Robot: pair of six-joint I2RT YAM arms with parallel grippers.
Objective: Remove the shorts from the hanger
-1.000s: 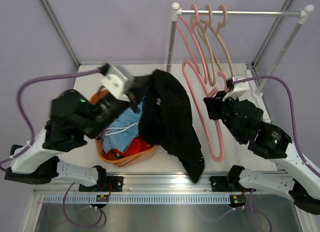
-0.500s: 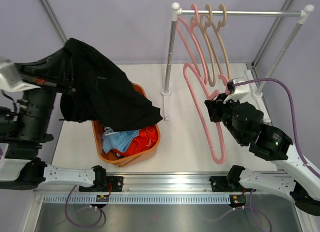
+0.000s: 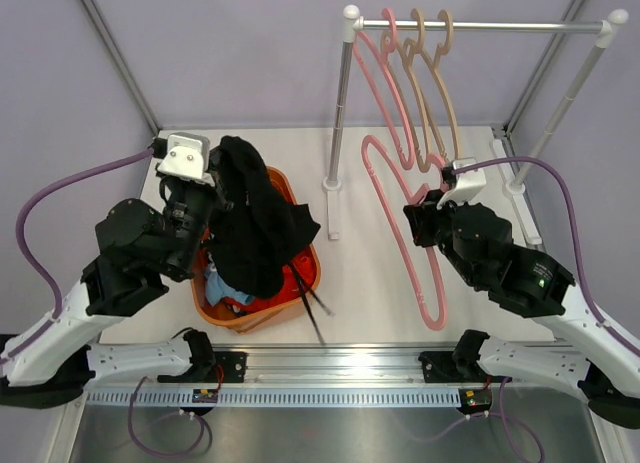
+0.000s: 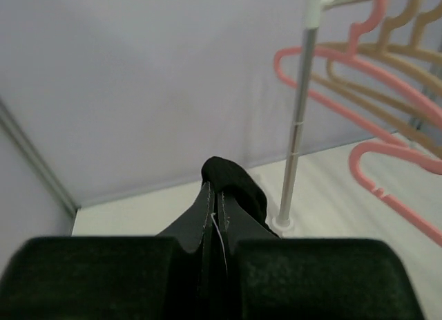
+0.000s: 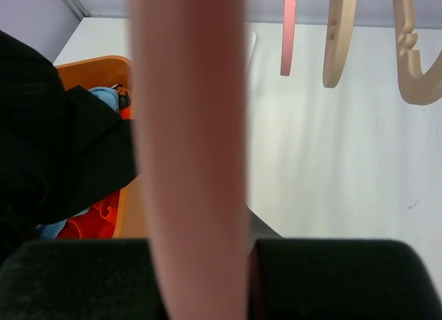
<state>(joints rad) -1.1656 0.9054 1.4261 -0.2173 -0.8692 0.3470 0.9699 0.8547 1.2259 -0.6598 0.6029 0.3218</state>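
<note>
My left gripper (image 3: 222, 175) is shut on the black shorts (image 3: 255, 223), which hang in a bunch over the orange basket (image 3: 250, 319). In the left wrist view the closed fingers (image 4: 207, 209) pinch black fabric (image 4: 235, 178). The light blue shorts (image 3: 225, 283) and bright orange shorts (image 3: 283, 288) lie in the basket. The camouflage shorts are hidden. My right gripper (image 3: 418, 223) is shut on the bare pink hanger (image 3: 400, 223), which fills the right wrist view (image 5: 190, 126) between the jaws.
A white rail rack (image 3: 480, 26) stands at the back right with a pink hanger and two tan hangers (image 3: 440, 83) on it. Its left post (image 3: 338, 123) stands just right of the basket. Black drawstrings (image 3: 312, 308) trail over the basket's right rim.
My left arm has swung the black shorts from high at the far left back down over the basket. My right gripper with the pink hanger has barely moved.
</note>
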